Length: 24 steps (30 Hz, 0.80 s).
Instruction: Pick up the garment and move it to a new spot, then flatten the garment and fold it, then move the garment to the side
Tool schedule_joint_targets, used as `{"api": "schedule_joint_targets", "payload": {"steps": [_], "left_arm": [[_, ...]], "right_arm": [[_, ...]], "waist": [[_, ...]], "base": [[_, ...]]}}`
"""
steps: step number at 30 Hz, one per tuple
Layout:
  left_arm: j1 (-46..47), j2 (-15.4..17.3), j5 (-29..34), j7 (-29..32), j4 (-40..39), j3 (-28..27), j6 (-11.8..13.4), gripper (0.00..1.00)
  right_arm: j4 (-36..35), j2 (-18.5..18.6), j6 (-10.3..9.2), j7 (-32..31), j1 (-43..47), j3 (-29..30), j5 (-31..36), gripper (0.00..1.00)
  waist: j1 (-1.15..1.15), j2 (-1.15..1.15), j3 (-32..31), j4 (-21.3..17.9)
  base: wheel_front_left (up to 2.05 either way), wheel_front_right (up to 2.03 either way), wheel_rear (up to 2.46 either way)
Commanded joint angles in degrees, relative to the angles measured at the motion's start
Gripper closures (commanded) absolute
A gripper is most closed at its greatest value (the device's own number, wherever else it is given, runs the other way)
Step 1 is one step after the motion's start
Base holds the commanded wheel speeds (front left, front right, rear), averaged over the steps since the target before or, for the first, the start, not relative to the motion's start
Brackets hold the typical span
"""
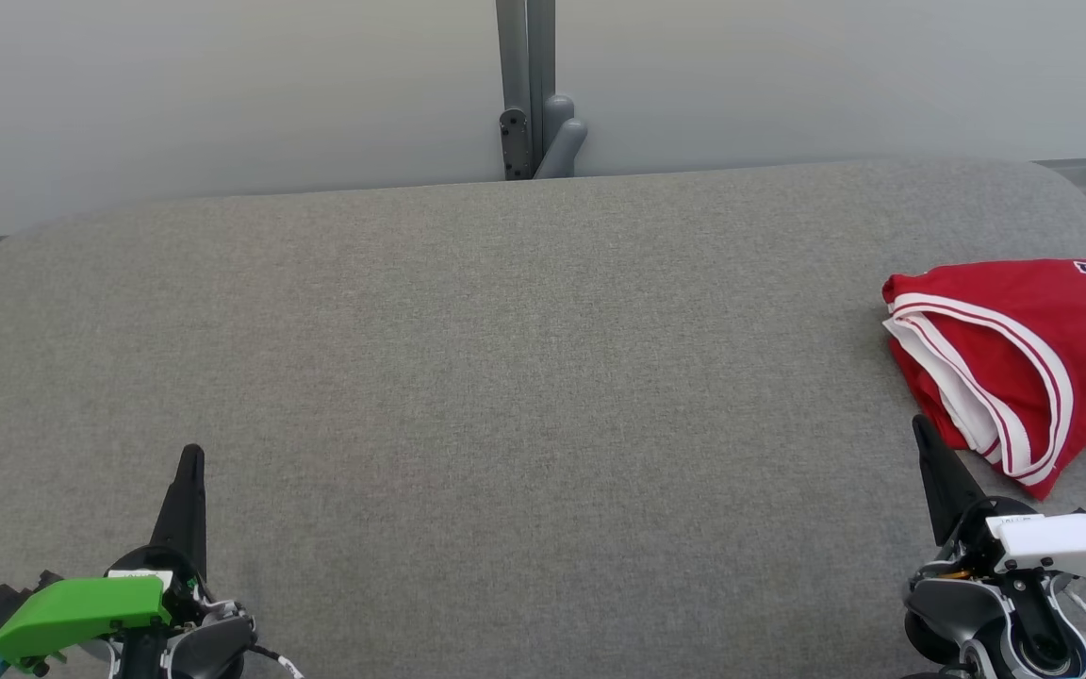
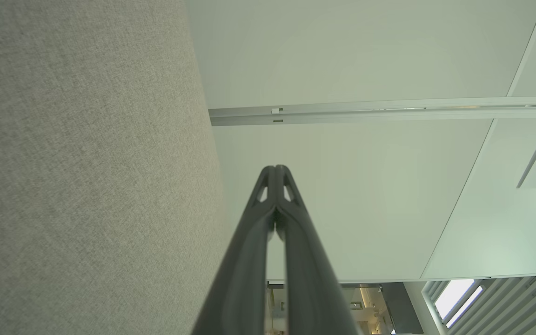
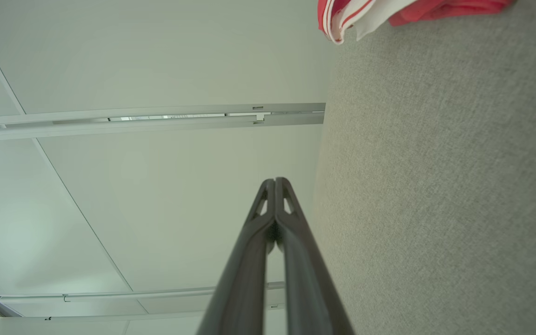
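The garment (image 1: 1024, 358) is a red jersey with white trim and white letters, folded into a compact stack at the right edge of the grey cloth-covered table (image 1: 505, 377). A corner of the garment (image 3: 365, 14) also shows at the top of the right wrist view. My right gripper (image 1: 920, 426) is shut with nothing in it, its tip just left of the jersey's near corner. At the lower left my left gripper (image 1: 191, 455) is shut and empty above bare cloth. Both wrist views show the fingertips (image 2: 276, 170) (image 3: 275, 182) pressed together.
A grey post with a bracket (image 1: 529, 104) stands behind the table's far edge against a pale wall. The table has rounded far corners. Pale wall panels and a rail (image 2: 384, 111) lie beyond the table edge in the wrist views.
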State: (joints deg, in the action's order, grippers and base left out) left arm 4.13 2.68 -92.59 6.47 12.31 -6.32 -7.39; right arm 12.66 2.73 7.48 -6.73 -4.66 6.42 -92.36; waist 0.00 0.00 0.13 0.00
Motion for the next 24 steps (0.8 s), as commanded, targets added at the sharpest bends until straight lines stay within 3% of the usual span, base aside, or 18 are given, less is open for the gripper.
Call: {"api": "schedule_joint_targets", "payload": {"steps": [1, 24], "left_arm": [[0.63, 0.38, -0.07, -0.02, -0.22, -0.18, -0.20, 1.00], [0.63, 0.38, -0.07, -0.03, -0.22, -0.18, -0.21, 1.00]], "right_arm": [[-0.23, 0.28, 0.02, -0.14, -0.22, 0.07, -0.41, 1.00], [-0.23, 0.28, 0.02, -0.14, -0.22, 0.08, -0.41, 1.00]], "waist": [[0.00, 0.00, 0.00, 0.00], [0.00, 0.00, 0.00, 0.00]], "base": [[0.00, 0.00, 0.00], [0.00, 0.00, 0.00]]}}
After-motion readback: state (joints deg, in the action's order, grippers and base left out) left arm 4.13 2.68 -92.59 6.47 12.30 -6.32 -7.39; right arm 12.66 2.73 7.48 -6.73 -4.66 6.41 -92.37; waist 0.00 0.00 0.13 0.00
